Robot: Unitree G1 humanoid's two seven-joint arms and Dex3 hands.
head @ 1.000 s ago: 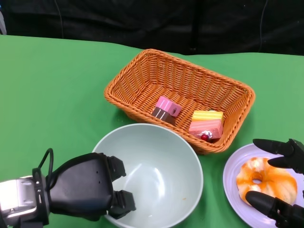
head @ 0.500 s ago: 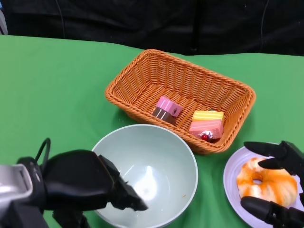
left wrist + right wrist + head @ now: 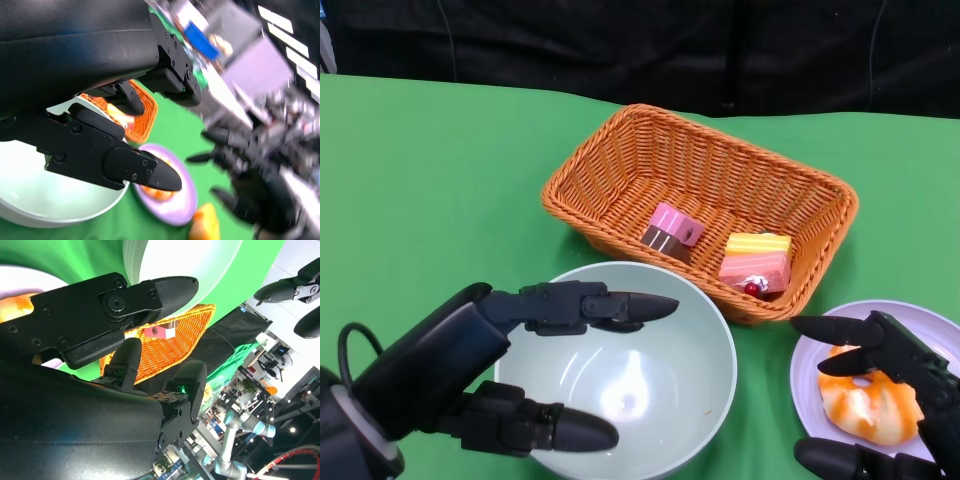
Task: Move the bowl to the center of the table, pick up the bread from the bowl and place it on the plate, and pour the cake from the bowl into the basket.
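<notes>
Bowl emptied, cakes in the basket, bread on the plate: this one looks all but finished.

Biggest first: the green worktop (image 3: 430, 190), with the wicker basket (image 3: 620, 150) toward its far edge, two cake pieces lying inside, a pink one (image 3: 671, 231) and a yellow-and-pink one (image 3: 755, 261). Just in front, near the front edge, sits the pale bowl (image 3: 650, 370), upright and empty. The left hand (image 3: 470, 370) hangs at its near-left rim, fingers spread wide apart and gripping nothing. Over at the front right corner, the lilac plate (image 3: 810, 350) carries the orange-glazed bread (image 3: 868, 402); the right hand (image 3: 895, 400) hovers over it, fingers parted, holding nothing. By my judgement, only pulling clear remains.
</notes>
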